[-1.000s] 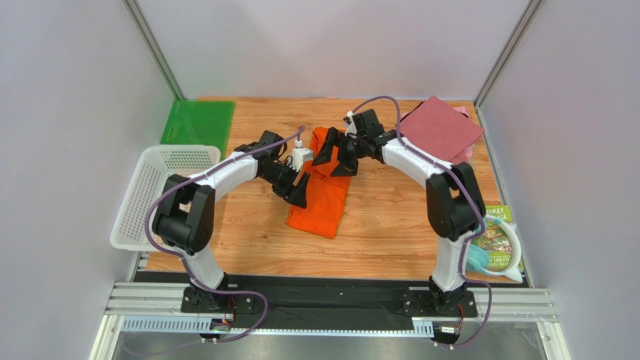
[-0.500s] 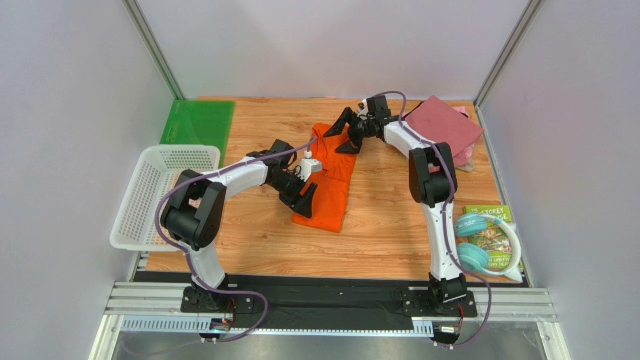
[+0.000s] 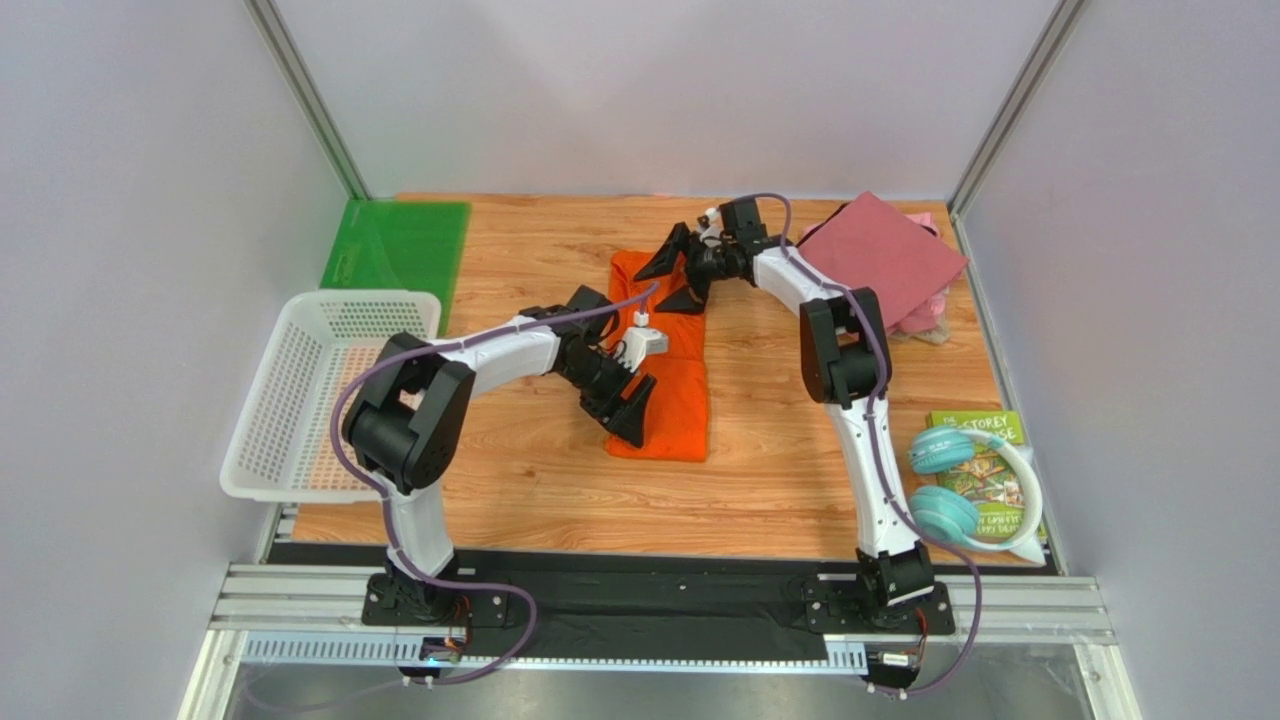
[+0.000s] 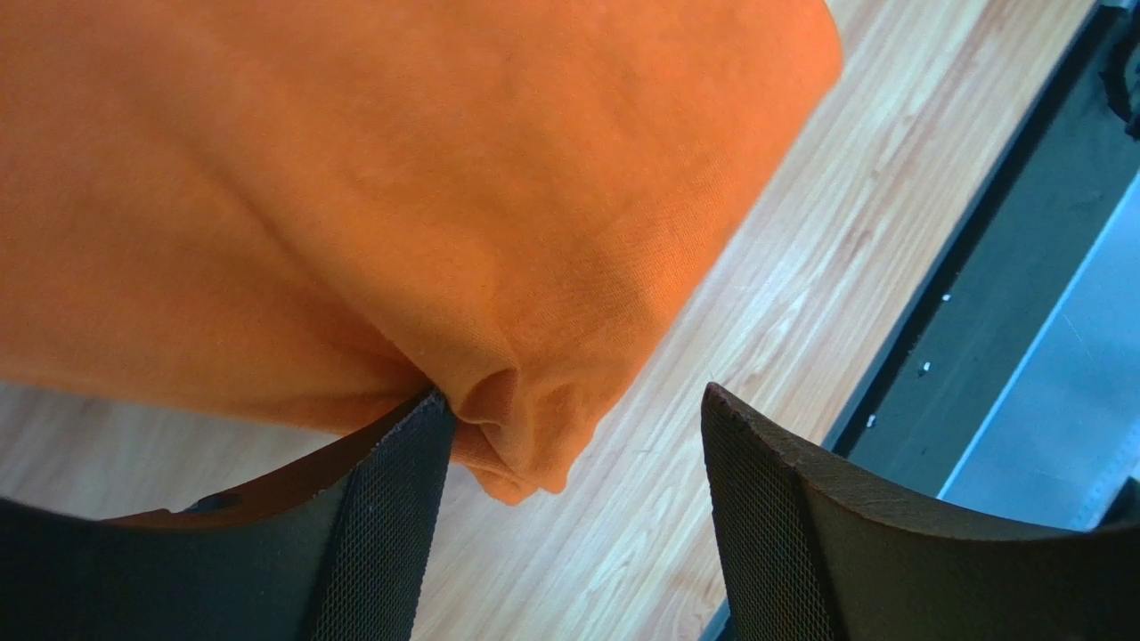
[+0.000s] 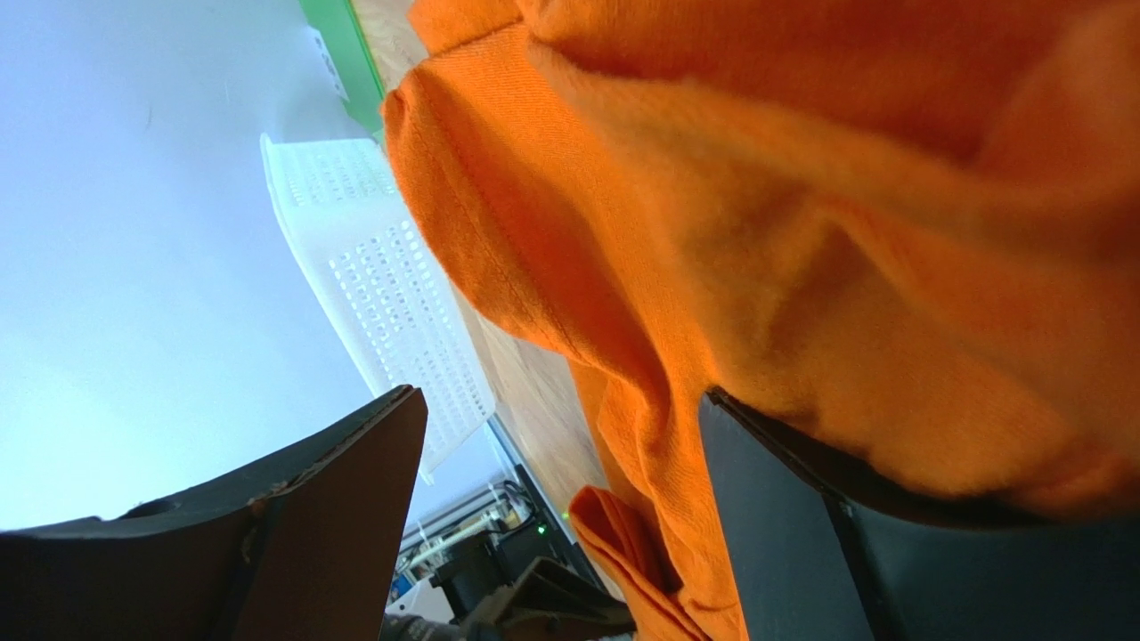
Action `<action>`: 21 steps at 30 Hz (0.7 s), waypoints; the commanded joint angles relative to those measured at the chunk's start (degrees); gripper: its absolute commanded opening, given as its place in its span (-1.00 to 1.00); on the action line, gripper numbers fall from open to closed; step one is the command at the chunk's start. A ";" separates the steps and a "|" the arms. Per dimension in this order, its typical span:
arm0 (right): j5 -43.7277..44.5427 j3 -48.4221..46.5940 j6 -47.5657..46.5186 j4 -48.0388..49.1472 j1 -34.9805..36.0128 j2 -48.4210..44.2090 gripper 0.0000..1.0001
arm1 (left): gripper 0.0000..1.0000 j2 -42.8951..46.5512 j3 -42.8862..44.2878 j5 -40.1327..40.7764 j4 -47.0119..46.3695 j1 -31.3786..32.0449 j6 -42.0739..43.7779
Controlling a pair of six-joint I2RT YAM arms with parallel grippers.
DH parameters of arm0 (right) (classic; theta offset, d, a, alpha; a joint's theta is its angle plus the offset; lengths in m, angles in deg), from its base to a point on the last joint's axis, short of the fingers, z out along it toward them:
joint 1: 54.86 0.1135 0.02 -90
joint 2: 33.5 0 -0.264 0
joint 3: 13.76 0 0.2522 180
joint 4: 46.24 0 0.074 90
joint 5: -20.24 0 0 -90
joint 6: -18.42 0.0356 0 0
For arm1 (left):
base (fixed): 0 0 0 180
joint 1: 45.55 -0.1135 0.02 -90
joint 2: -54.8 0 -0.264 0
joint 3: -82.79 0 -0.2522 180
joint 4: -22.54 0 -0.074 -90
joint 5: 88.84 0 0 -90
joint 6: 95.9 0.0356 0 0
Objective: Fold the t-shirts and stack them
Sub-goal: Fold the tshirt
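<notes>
The bright orange t-shirt [image 3: 669, 360] lies as a long folded strip in the middle of the wooden table. My left gripper [image 3: 633, 410] is open at its near left edge; in the left wrist view [image 4: 576, 401] the shirt's bunched corner [image 4: 515, 428] rests against the left finger. My right gripper [image 3: 676, 270] is open at the shirt's far end; in the right wrist view [image 5: 562, 394] orange cloth [image 5: 803, 267] drapes over the right finger. A folded maroon-red t-shirt [image 3: 887, 252] lies at the far right on top of a pale pink one [image 3: 927, 311].
A white mesh basket [image 3: 323, 383] stands at the left edge, and a green plastic sheet [image 3: 394, 248] lies behind it. Teal headphones [image 3: 950, 483] and a printed packet [image 3: 984, 458] lie at the near right. Metal frame posts stand at the back corners.
The left gripper moved right and nearer and the right gripper moved farther back. The orange shirt went from slanted to lying straight and shifted a little to the right.
</notes>
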 commanded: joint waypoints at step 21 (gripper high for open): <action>34.12 51.91 -17.58 -4.67 6.93 -56.27 1.00 | 0.79 32.96 -0.31 10.87 10.47 -12.87 1.46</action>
